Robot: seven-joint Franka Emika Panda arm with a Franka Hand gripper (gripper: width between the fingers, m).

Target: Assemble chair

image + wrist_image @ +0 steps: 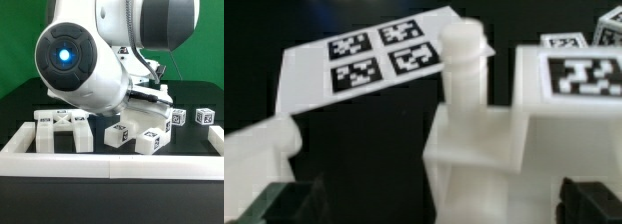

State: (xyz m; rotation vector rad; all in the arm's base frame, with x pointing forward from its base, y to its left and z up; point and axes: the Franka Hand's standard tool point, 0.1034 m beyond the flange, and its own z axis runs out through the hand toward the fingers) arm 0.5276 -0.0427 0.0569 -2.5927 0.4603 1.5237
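In the wrist view my gripper [434,205] is open, its dark fingertips [278,200] far apart at the picture's two lower corners. Between them stands a white blocky chair part [491,145] with a round-topped peg [464,45]. A dark gap separates it from one finger, and it lies close against the other. A tagged white block [580,75] joins it at the side. In the exterior view the arm's body hides the gripper. A cross-braced white frame [60,130] lies at that view's left, and tagged chair parts [125,132] [150,141] lie in the middle.
The marker board [375,60] lies flat beyond the peg. Two small tagged white blocks [178,117] [204,116] sit at the exterior view's right. A long low white border wall [110,162] runs along the front, with a side wall [20,135] at the left.
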